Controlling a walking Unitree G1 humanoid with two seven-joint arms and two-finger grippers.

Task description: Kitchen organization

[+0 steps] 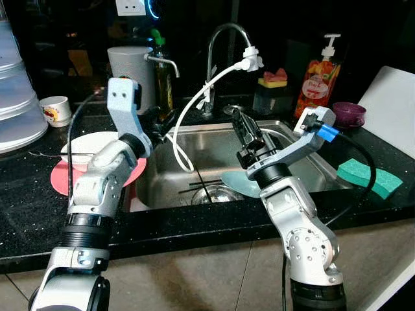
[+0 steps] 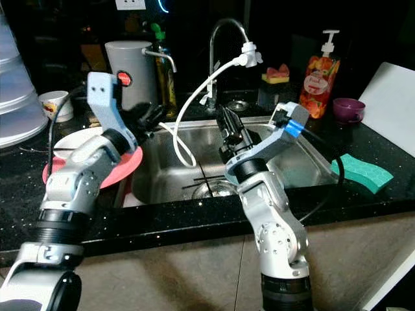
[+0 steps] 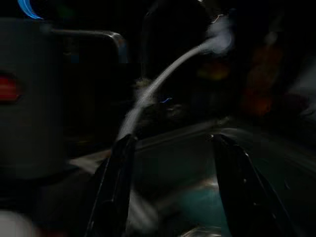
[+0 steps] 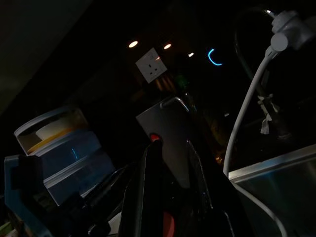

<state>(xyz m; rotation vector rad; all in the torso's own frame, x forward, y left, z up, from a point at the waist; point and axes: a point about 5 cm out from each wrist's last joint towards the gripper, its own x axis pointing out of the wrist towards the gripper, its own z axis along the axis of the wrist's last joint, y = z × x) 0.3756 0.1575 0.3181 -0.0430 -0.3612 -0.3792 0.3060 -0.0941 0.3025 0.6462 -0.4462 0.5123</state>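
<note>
Steel sink (image 1: 305,165) sunk into a black speckled counter (image 1: 26,214), its front rim close before both arms, bare counter running along the near edge. Inside the basin: a teal plate (image 1: 237,183) lying toward the right arm, dark chopsticks (image 1: 201,188) on the bottom, a round drain (image 1: 217,193) beside them. White hose (image 1: 194,103) curving down from the faucet (image 1: 224,39) into the basin's left half, crossing the open room between the arms.

Left gripper (image 1: 162,123) raised over the sink's left rim, fingers (image 3: 116,187) spread wide with nothing between them; from the left wrist, blurred basin wall and a teal patch showing through the gap. Just behind the left forearm, a white bowl (image 1: 91,146) stacked on a pink plate (image 1: 61,176) on the counter left of the sink, a small cup (image 1: 55,110) farther back.

Right gripper (image 1: 243,129) held above the middle of the basin, pointing up and back, fingers (image 4: 153,187) drawn close together, nothing seen between them. From the right wrist, in the dark: a wall socket (image 4: 150,64), a grey dispenser (image 4: 168,133) with a red button, stacked clear containers (image 4: 59,148).

Right of the sink, well apart from the arms: green sponge (image 1: 366,175), purple bowl (image 1: 349,113), soap bottle (image 1: 318,81), white board (image 1: 392,107) at the far edge
</note>
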